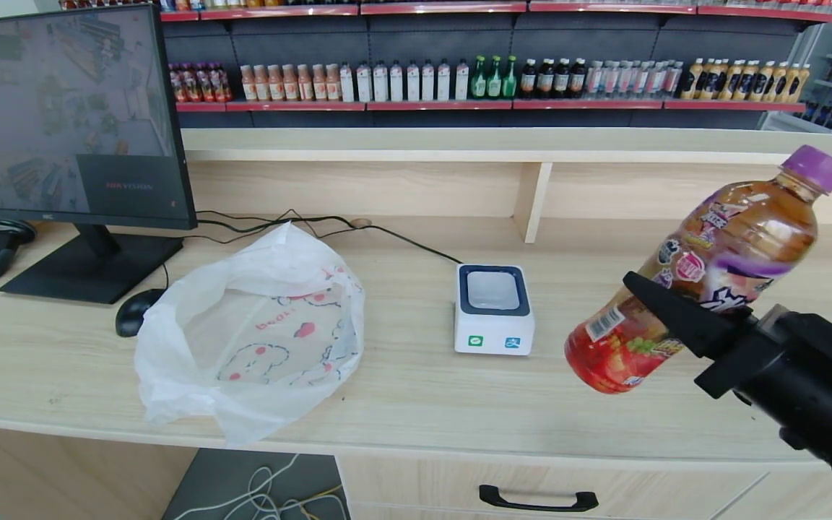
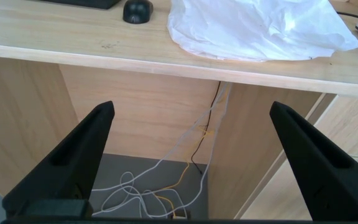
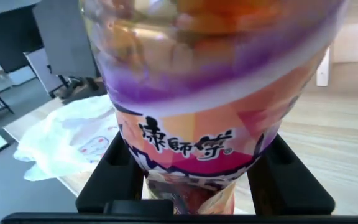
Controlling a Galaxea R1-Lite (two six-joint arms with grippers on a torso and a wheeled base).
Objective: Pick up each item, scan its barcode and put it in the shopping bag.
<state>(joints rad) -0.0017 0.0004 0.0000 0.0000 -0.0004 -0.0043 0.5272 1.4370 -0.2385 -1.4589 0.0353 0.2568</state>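
- While the right gripper (image 1: 676,318) clamps a purple-capped drink bottle (image 1: 741,238), tilted in the air right of the scanner (image 1: 494,309), the white shopping bag (image 1: 257,332) lies on the desk (image 1: 416,390) at the scanner's left;
- left gripper (image 2: 191,112) hangs below the desk edge, jaws spread wide.

Head high over counter (image 1: 416,404); left wrist low, facing it; bag (image 1: 250,332) probably shared throughout

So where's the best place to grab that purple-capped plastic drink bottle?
Probably its lower body, from the side, as the right end effector does now: the purple-capped plastic drink bottle is round and slim there, and the barcode label sits uncovered for the white scanner box.
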